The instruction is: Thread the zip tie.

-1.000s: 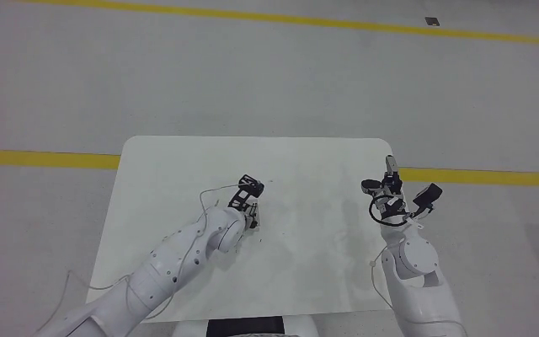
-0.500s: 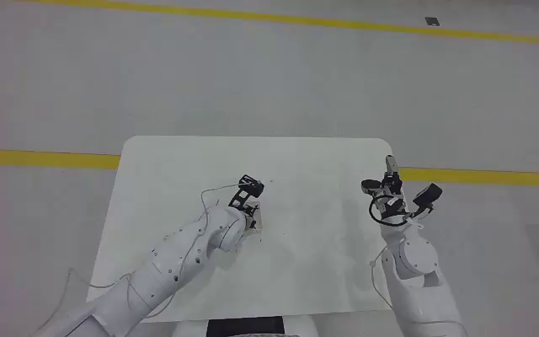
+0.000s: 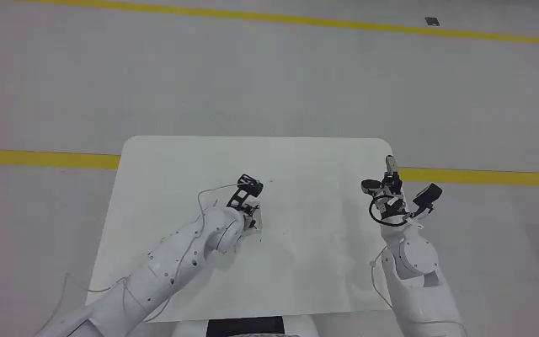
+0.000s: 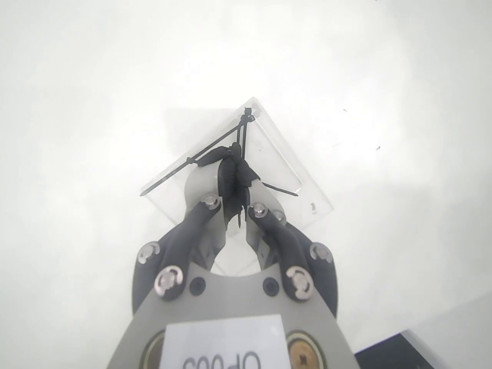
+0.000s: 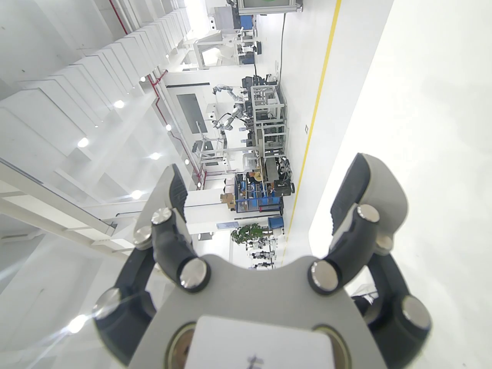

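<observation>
white table (image 3: 320,168) | yellow floor line (image 3: 50,157) beside it; dark floor square (image 3: 432,20) beyond

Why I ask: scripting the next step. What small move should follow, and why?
Probably a short pull with the left gripper: it is shut on the zip tie, which folds back at the plate corner, seemingly looped. The right gripper is open at the table edge.

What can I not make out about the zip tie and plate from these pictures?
1. Left wrist view: whether the zip tie is threaded through its head; the shut left gripper covers where the thin strands cross.
2. Same view: the clear plate's near corner, behind that gripper.
3. Top view: the tie, too small to trace.
</observation>
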Motion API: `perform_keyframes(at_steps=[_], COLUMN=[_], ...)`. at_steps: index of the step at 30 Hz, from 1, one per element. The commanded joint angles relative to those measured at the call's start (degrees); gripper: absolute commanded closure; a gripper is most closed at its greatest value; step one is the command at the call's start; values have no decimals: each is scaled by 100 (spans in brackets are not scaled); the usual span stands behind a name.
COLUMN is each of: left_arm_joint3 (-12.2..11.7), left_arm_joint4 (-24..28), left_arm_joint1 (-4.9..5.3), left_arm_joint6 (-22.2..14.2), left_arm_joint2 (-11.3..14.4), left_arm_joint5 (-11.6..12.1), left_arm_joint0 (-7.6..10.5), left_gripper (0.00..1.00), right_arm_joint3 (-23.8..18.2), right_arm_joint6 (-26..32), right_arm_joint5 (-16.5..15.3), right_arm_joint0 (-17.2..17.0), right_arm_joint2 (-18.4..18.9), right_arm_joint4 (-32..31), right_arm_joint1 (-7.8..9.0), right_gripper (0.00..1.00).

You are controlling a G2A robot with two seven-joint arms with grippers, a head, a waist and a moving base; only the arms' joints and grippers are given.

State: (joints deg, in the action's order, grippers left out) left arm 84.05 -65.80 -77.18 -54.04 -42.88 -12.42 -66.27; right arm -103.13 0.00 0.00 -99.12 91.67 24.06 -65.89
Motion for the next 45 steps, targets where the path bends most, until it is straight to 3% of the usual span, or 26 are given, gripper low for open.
perform_keyframes(at_steps=[1,3,5,24,29,32,39,45], left_arm_joint3=[-42,-76,-118,-230,-292,-327,-379,-234], left_arm_joint4=[44,64,80,41,27,36,44,21], left_arm_joint1=[-4,-10,-20,-55,-78,-91,-109,-85], left_arm_joint6=[8,12,-1,-221,-260,-270,-274,-203], left_arm_joint2=[-1,15,36,155,207,225,243,179], left_arm_joint5=[38,68,87,134,97,78,34,9], left_arm_joint0=[12,27,56,183,234,258,289,216], left_gripper=[100,85,78,82,88,100,100,100], right_arm_joint3=[0,0,0,0,0,0,0,0], right_arm_joint6=[0,0,0,0,0,0,0,0], right_arm_joint5=[0,0,0,0,0,0,0,0], right_arm_joint0=[0,0,0,0,0,0,0,0], right_arm_joint2=[0,0,0,0,0,0,0,0], right_arm_joint4=[0,0,0,0,0,0,0,0], right_arm_joint1=[0,0,0,0,0,0,0,0], right_gripper=[0,0,0,0,0,0,0,0])
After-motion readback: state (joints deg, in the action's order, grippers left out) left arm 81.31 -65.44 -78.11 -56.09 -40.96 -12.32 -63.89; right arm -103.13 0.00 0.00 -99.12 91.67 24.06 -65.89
